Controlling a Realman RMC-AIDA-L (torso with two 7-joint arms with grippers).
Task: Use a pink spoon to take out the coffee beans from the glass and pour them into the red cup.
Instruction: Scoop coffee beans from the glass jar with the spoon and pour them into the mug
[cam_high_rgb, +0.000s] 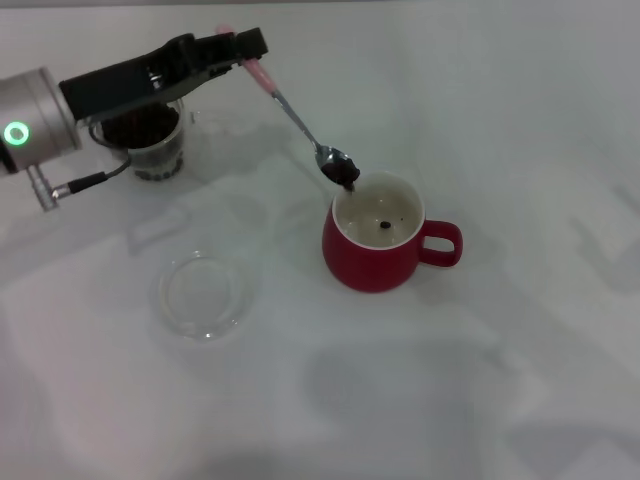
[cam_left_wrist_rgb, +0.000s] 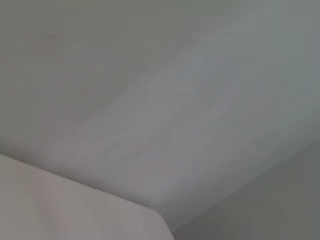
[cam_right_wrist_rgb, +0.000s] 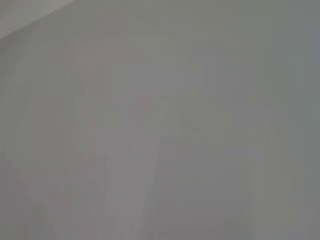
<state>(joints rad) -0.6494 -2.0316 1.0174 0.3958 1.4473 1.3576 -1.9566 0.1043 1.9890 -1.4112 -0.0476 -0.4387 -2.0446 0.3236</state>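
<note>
Your left gripper (cam_high_rgb: 243, 48) is clenched on the pink end of the pink spoon (cam_high_rgb: 300, 120), up at the far left of the table (cam_high_rgb: 520, 330). The spoon slopes down and to the right from the jaws, and its silver bowl hangs at the far left rim of the red cup (cam_high_rgb: 375, 243), just above the lip. Coffee beans (cam_high_rgb: 344, 173) sit dark and heaped in the spoon's bowl.

Red cup: upright, mid-table, loop handle pointing right. White inside, one dark bean visible on its floor.

Glass (cam_high_rgb: 152, 140): stands under and behind your left arm, partly covered by it. Dark beans fill its lower part. Well apart from the red cup.

Clear dish (cam_high_rgb: 205, 294): lies flat, nearer you than the glass, to the left of the red cup and not touching it.

Open room: bare white surface to the right of the cup's handle and all along the near edge.

Your right gripper does not appear in the head view. Both wrist views show only blank pale surface.
</note>
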